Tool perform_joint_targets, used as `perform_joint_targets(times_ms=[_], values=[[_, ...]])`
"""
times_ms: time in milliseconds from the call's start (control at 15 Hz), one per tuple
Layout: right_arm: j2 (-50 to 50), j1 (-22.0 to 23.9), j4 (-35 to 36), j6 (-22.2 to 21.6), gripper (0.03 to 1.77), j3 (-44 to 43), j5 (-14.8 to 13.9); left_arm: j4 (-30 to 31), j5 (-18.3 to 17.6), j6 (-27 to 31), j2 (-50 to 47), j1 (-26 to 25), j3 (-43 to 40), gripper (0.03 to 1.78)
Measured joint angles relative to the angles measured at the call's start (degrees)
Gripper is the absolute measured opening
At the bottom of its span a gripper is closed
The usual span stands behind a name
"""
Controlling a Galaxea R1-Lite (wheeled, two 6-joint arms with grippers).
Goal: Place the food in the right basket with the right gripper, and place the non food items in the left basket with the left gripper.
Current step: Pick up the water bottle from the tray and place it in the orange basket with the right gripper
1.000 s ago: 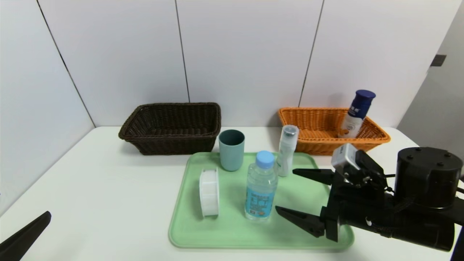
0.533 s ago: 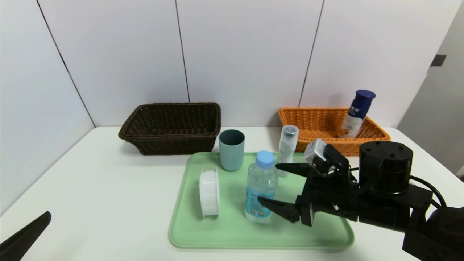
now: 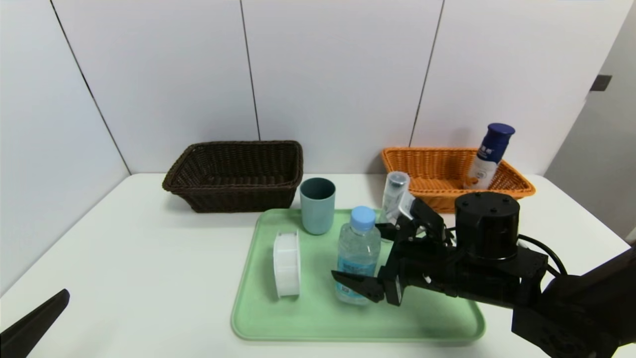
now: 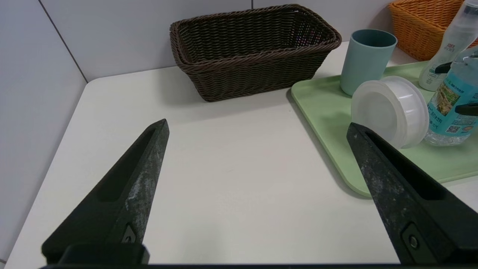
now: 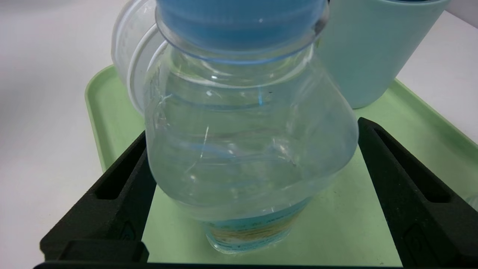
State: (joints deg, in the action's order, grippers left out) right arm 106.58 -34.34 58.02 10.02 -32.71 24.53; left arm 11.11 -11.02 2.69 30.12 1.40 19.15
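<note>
Right gripper (image 3: 370, 258) jaws wide, straddling water bottle (image 3: 358, 253), no contact. Advise: centre on label, close squarely, lift vertically. Orange basket (image 3: 437, 174) at 1 o'clock.

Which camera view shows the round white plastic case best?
The left wrist view: the round white plastic case shows its broad face and ridged rim on the green tray. The head view shows it only edge-on. In the right wrist view the water bottle hides most of it.
</note>
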Motion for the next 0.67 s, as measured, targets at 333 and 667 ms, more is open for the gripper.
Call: perform_joint_targets(times_ms=[333, 667], values=[[0.94, -0.17, 0.0, 0.04, 1.71, -0.09, -0.28, -0.11, 0.0, 0.02, -0.44, 0.0, -0.13, 1.69], [2.57, -0.2, 6.51, -0.32, 1.29, 0.05, -0.99, -0.13, -0.06, 0.02, -1.0, 0.0, -0.24, 1.69]])
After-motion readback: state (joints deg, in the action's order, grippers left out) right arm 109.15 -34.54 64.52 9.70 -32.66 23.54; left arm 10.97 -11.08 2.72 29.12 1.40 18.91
